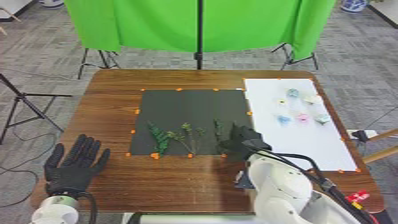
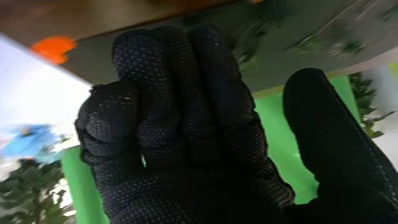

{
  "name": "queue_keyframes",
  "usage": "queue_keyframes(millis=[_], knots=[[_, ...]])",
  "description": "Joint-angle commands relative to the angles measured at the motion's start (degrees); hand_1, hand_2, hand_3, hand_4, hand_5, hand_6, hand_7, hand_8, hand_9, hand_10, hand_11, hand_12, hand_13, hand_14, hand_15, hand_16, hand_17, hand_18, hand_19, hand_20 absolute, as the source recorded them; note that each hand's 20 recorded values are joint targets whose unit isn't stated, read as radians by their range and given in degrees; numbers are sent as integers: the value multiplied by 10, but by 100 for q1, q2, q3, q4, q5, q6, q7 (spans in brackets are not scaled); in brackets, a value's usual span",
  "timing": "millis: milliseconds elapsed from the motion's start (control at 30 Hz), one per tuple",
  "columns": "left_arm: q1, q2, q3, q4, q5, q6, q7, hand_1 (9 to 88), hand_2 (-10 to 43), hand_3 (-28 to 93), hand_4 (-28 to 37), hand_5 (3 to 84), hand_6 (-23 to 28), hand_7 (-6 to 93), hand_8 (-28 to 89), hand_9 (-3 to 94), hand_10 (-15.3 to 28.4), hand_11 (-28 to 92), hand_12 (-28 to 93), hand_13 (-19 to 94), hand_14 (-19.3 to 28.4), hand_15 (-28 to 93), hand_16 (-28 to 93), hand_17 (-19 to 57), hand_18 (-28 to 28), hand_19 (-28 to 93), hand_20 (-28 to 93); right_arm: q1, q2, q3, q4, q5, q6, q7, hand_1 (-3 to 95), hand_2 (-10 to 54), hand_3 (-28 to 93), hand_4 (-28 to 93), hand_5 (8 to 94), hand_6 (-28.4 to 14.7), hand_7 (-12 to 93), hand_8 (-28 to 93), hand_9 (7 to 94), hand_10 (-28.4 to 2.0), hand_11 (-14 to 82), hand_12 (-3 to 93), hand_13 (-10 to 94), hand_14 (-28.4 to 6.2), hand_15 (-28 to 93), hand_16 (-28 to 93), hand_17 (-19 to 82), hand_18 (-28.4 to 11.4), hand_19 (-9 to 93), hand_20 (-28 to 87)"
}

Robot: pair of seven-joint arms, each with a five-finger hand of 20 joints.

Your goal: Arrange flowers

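1. The right hand (image 1: 240, 143) is at the near right part of the dark mat (image 1: 178, 107), just beside the right sprig (image 1: 218, 129). Whether it touches the stem I cannot tell.
2. Its fingers lie close together, mostly straight, the thumb standing apart; nothing is pinched.
3. The left hand (image 1: 75, 169) is spread on the near left of the bench (image 1: 111, 107), well apart from the greens.
4. On the mat's near half lie the fern (image 1: 158, 138) at left and the middle sprig (image 1: 189, 139) beside it. The blooms (image 1: 303, 118) sit in a loose cluster on the far part of the white sheet (image 1: 306, 145), at right.
5. The step looks like leaving the right sprig just set down, with the arranging under way.
6. The main risk is a miss — the stem is thin and lies low, so closing too high would catch only air, and pressing too hard would drag the mat.
7. A sideways nudge could roll the sprig leftward into the middle one and tangle their leaves.
8. Swinging far and right while low, the hand or forearm might sweep the light blooms out of place.
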Motion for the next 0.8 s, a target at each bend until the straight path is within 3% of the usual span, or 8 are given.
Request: queue_keyframes(millis=[33,167,267,400,467,533,667,800], knots=[[170,-74,108,216,-18,140,-83,253,136,762,-283,442,82,186,-102,383,151,296,122,288,151,505,-60,-60,152,412,205,99,359,73,55,-932,1785,-169,282,121,672,-135,725,-84,415,-60,744,-233,279,259,665,-193,608,241,385,-284,923,287],[176,-51,111,214,75,18,-87,253,136,763,-283,442,82,186,-102,384,150,296,122,288,151,506,-60,-60,152,412,205,261,372,540,350,-861,2279,-212,333,34,706,-156,693,-86,239,-62,700,-230,254,237,636,-184,598,240,380,-283,930,289],[211,-31,95,240,247,-242,-146,254,137,760,-283,439,81,185,-102,382,150,293,121,285,152,504,-60,-60,152,412,205,302,527,811,576,-1105,2126,-234,412,-77,732,-198,572,-105,153,-70,599,-225,205,194,579,-178,586,206,372,-266,931,293],[194,-6,102,243,303,-386,-142,253,137,757,-283,431,79,178,-101,375,150,281,120,280,149,492,-60,-63,151,403,200,499,706,812,1001,-994,2072,-46,495,-95,760,-266,536,-97,133,-82,559,-216,178,179,551,-174,583,195,360,-268,926,301],[169,-6,104,303,462,-518,-217,253,137,756,-283,429,78,176,-100,374,150,278,120,280,149,488,-59,-63,150,400,199,583,761,783,1182,-970,1809,-106,534,-95,739,-279,562,-83,140,-87,585,-201,182,179,571,-154,558,250,360,-267,920,314],[187,-11,102,297,597,-479,-232,254,137,753,-283,425,76,172,-99,371,149,275,122,277,148,484,-57,-63,150,398,198,666,745,721,1333,-969,1692,-154,551,-95,727,-282,574,-73,148,-92,595,-193,183,181,583,-139,538,286,360,-268,915,327],[175,-18,102,306,658,-571,-250,253,136,752,-283,420,75,167,-97,368,149,268,123,275,147,480,-54,-65,149,394,195,834,714,531,1551,-948,1530,-47,566,-95,717,-282,579,-61,149,-95,587,-181,165,173,585,-133,529,299,360,-267,912,335],[77,-43,150,293,1189,-372,-329,252,136,749,-283,419,75,164,-94,366,149,264,125,275,147,475,-51,-66,149,391,194,866,577,517,1728,-803,1124,36,599,-95,688,-283,608,-58,152,-96,580,-182,153,169,581,-123,516,318,359,-264,906,343]])
